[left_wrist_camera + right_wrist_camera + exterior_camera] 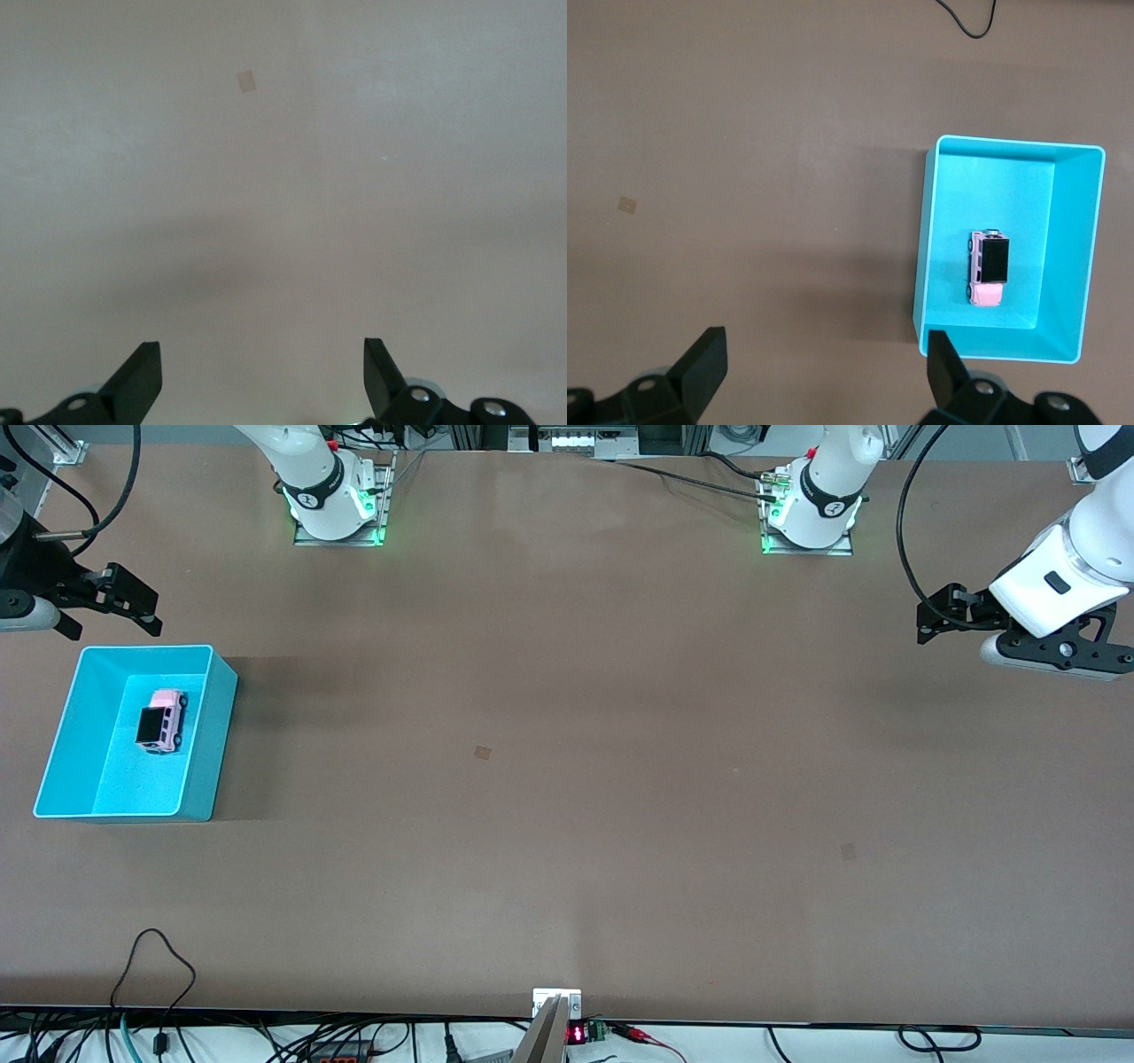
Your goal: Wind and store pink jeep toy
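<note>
While the pink jeep toy point(162, 720) sits upright on its wheels inside the turquoise bin point(53, 753), near the bin's middle and a little toward the wall farthest from the front camera, neither arm touches it. Body pale pink, roof a black rectangle, small dark wheels; tiny against the bin. Bin stands on the bench point(567, 779) at the right arm's end.

Step in hand, as I judge it: either the toy is already stored or it waits to be fetched out for winding; the frames don't settle which. If winding is still owed, the next move calls for a claw to drop into the bin between its walls and pinch the narrow body across its sides.

Right claw point(133, 607) hangs over the bench just beside the bin, fingers spread wide, holding nothing. Left claw point(939, 615) waits over bare bench at the left arm's end, likewise wide apart and empty.
</note>
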Controlling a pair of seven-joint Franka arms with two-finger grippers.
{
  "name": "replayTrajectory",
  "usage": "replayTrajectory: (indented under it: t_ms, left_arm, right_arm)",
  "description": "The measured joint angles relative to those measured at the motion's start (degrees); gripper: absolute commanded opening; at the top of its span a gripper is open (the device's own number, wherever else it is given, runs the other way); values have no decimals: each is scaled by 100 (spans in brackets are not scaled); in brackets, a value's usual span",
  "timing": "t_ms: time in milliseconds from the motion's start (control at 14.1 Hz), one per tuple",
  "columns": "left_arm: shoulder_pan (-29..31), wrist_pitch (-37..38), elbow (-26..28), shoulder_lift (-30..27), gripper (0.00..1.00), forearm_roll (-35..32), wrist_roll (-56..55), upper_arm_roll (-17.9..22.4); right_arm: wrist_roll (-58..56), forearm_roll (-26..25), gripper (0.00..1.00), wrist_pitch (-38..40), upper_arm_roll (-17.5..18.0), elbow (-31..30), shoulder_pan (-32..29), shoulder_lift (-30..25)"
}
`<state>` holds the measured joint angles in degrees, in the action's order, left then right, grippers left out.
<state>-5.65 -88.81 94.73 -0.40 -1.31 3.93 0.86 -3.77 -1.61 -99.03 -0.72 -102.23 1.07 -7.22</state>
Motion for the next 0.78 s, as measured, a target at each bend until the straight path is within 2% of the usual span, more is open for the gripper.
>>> replayTrajectory:
  t_ms: [780]
  left_arm:
    - [11, 20, -1, 0, 100, 0, 0, 2]
  right_arm:
    - [133, -4, 100, 1, -4, 56, -158, 72]
